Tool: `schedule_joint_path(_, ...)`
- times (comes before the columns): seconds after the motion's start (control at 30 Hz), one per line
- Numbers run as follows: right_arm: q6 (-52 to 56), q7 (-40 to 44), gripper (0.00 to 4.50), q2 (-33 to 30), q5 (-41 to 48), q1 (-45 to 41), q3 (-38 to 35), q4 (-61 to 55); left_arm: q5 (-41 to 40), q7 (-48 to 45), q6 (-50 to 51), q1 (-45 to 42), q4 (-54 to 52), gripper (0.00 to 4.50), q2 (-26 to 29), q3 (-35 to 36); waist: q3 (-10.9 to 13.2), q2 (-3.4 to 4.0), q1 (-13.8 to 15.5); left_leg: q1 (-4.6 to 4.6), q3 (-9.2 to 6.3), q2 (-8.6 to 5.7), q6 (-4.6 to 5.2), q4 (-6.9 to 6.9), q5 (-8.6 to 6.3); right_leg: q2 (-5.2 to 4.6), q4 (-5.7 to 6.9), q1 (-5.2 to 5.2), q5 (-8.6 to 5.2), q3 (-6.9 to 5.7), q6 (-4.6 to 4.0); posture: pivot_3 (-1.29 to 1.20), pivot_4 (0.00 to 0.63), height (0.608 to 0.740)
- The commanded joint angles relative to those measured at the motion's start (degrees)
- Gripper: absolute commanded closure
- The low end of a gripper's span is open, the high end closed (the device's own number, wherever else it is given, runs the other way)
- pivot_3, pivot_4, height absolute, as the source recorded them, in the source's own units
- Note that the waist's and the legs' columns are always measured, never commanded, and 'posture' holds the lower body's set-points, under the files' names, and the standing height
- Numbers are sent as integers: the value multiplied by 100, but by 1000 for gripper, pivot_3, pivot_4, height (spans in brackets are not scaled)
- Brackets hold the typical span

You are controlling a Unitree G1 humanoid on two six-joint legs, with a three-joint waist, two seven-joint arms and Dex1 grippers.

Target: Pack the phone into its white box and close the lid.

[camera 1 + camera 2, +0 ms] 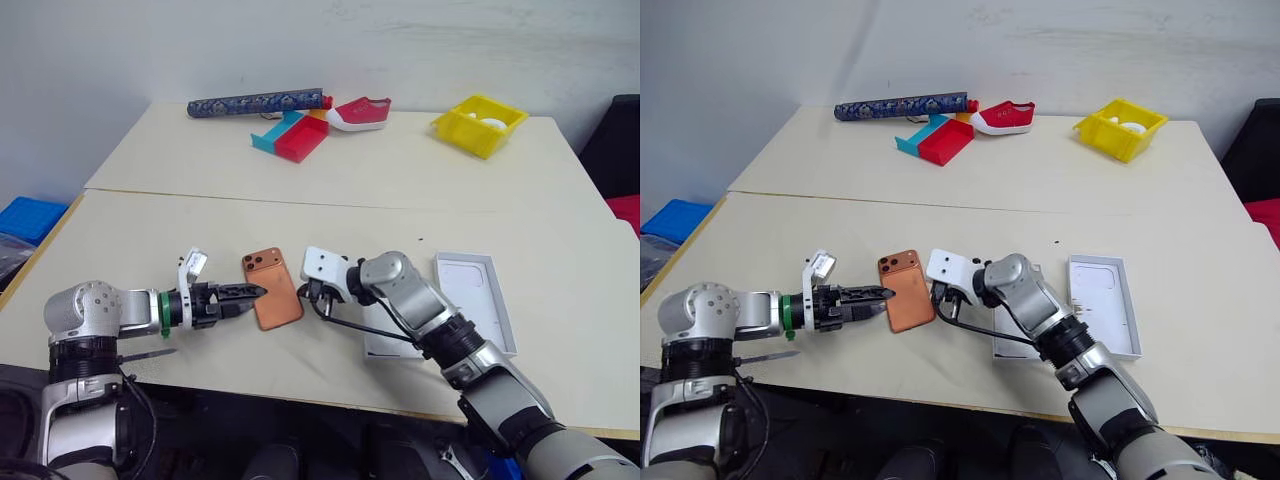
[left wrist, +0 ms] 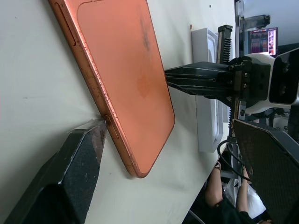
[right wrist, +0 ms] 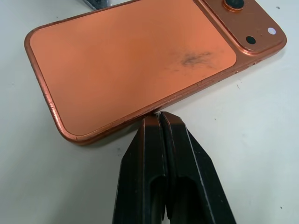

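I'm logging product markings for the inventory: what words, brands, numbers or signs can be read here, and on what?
None can be read.
phone: plain copper back, no legible mark.
lid: only a faint phone outline.
patterned tube: pattern too small to read.
red shoe: no legible mark.

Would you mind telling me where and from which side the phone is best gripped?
Probably across its long edges, near the middle. The phone lies flat, camera side up, on the table, too thin to pinch from above. The open left gripper meets one edge, the shut right gripper the other.
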Motion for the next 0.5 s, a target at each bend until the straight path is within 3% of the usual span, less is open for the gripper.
schedule_joint_path(0.03, -80, 172, 4500, 255, 135, 35, 203, -216, -484, 19, 174, 16, -59, 14, -593, -72, 0, 0, 2, 0, 0, 0, 0, 0, 0, 0, -4, 0, 0, 0, 0, 0, 150, 740)
schedule_joint_path(0.5, 23, 271, 4500, 343, 186, -1, 67, -170, -799, -40, 174, 71, -339, 14, -633, 434, 20, -47, -32, -40, -12, 9, -15, -11, 6, 3, -11, -28, -1, -5, 0, 0, 150, 740)
